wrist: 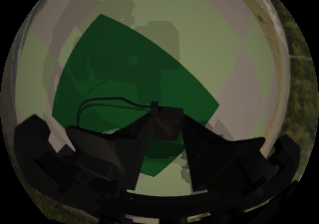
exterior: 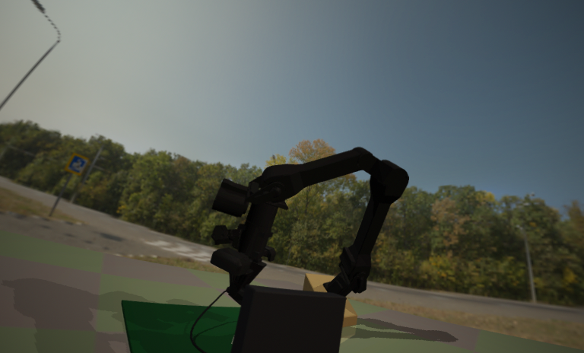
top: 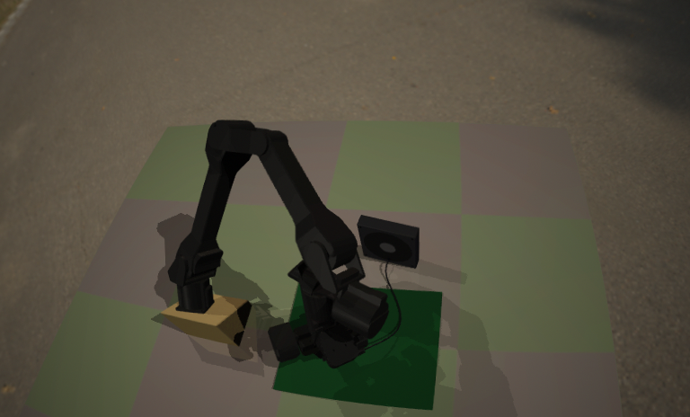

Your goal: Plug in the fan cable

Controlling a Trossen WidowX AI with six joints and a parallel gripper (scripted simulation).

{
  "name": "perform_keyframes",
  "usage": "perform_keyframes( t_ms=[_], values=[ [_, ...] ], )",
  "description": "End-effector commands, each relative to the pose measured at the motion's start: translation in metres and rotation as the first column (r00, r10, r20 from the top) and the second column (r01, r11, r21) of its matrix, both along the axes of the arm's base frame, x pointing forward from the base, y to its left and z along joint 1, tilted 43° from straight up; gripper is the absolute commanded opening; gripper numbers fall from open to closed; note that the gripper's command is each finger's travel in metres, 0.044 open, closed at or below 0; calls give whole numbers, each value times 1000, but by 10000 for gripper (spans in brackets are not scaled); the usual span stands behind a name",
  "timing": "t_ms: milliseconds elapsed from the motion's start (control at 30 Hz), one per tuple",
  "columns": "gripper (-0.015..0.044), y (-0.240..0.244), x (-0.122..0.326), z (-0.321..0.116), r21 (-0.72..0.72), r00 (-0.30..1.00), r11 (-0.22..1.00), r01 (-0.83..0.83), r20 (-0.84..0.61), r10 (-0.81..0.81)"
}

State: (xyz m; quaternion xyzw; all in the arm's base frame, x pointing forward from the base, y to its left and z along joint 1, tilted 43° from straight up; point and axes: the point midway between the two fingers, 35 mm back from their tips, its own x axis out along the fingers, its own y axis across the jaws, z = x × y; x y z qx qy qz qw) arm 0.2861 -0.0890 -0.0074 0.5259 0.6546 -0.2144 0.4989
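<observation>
Rn the gripper (wrist: 167,116) is clamped on the fan cable's dark plug (wrist: 167,122), held over the green board (top: 402,372) (exterior: 172,328) (wrist: 120,75) nr the counter's bottom edge in top view, no readable labels.

Six-joint arm (top: 285,173) (exterior: 331,168): elbow raised, forearm sloping down | gripper (wrist: 167,116): tilted downward, fingers apart, clamped on something

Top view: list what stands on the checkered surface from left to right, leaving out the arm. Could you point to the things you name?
Tan wedge-shaped block (top: 203,318) (exterior: 316,282) → green board (top: 402,375) (exterior: 159,328) (wrist: 115,75), with the black fan (top: 387,242) (exterior: 293,323) left out because it overlaps the board's span.
</observation>
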Motion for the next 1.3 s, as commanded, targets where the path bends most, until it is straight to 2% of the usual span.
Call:
perform_keyframes(
  t_ms=[0,633,1267],
  values=[
    [0,4,-4,-5,-57,1000,998,-8,-23,7],
    [0,12,-6,-19,-325,999,946,-3,-35,-9],
    [0,16,-5,-21,-556,997,828,74,46,-58]
  ],
)
